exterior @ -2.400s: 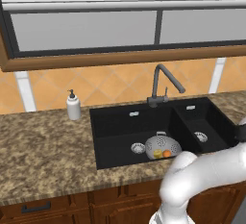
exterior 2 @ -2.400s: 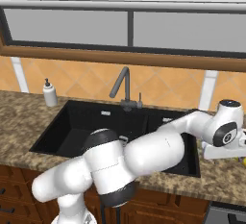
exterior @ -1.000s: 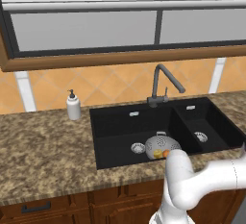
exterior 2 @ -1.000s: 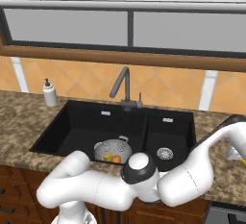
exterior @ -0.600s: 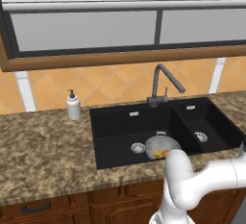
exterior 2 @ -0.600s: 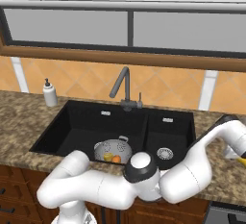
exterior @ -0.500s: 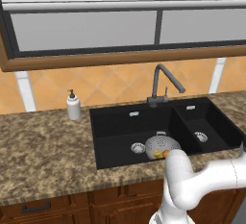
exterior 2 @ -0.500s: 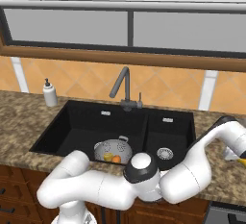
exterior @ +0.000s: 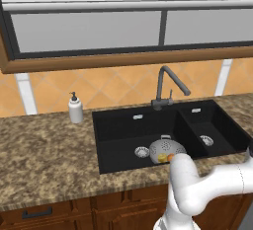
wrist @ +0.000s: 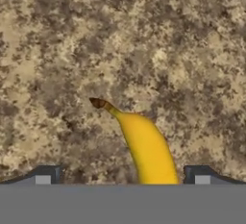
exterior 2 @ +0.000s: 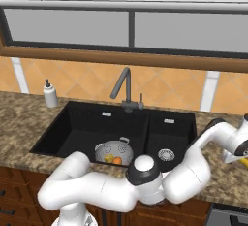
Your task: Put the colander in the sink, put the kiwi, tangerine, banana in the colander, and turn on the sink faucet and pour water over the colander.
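Observation:
The yellow banana [wrist: 148, 147] lies on the speckled granite counter, stem pointing away, between the two dark fingertips [wrist: 46, 174] of my open gripper [wrist: 122, 177], which hovers just above it. From the right base view the gripper [exterior 2: 237, 156] hangs over the banana [exterior 2: 243, 161] on the counter right of the sink [exterior 2: 82, 118]. The grey colander [exterior 2: 113, 150] sits in the large basin with the tangerine [exterior 2: 117, 160] and a small yellowish fruit [exterior 2: 109, 158] in it. The colander [exterior: 167, 148], the tangerine [exterior: 170, 157] and the dark gooseneck faucet [exterior: 166, 83] appear in the left base view.
A white soap dispenser [exterior: 75, 109] stands on the counter left of the sink. The faucet [exterior 2: 124, 88] rises behind the large basin, a little left of the divider. My white arm crosses in front of the sink's near edge. A window runs above the tiled backsplash.
The arm has stretched out to the right and the hand has dropped closer to the banana on the counter. The colander and its fruit have not moved.

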